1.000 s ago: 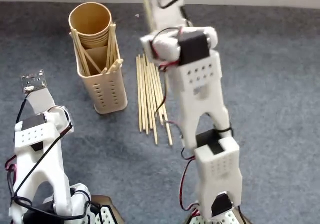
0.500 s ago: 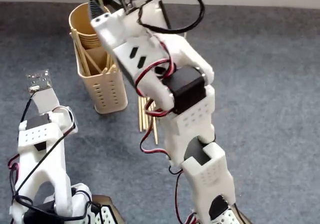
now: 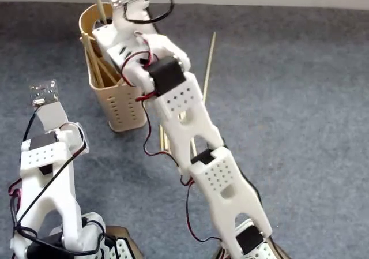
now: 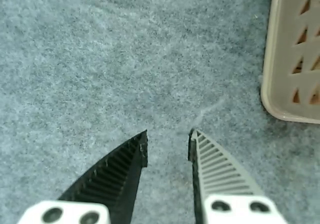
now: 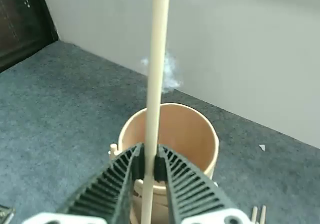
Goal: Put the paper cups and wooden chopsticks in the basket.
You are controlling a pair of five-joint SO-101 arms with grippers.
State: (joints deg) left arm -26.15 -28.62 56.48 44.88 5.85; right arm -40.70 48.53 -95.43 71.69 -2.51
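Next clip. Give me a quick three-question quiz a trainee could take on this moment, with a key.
1. True or false: the right tool is empty.
2. The chopstick in that tool is poised over: A a plate, B the paper cups, C a bowl.
3. Fill in: the left tool sits ___ above the carpet.

Key: 1 false, it is shut on the chopstick. 2 B. 3 open.
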